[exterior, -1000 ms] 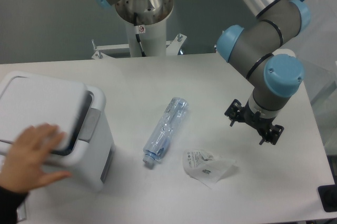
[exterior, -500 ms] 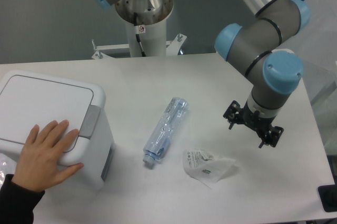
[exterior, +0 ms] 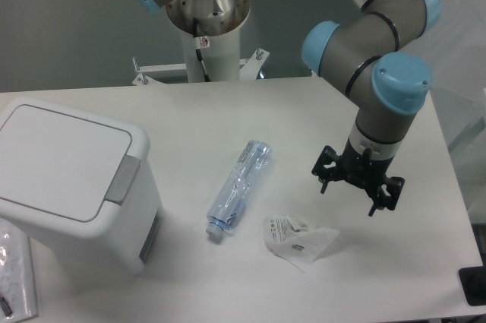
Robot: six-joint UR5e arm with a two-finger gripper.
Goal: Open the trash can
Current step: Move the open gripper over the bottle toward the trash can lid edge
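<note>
We see bright, even overhead light, soft shadows on the table [exterior: 228, 110], slight overall softness, no glare

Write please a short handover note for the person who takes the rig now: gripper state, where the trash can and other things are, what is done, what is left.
Gripper: open, empty, hanging above the table on its right side, well away from the trash can.
Trash can: at the left edge of the table, lid shut flat, grey push tab on its right side.
Other things: a clear plastic bottle lies mid-table; a crumpled wrapper lies in front of the gripper.
Done: nothing visible.
Left: bring the gripper over to the tab, probably press it, and get the lid open.
</note>
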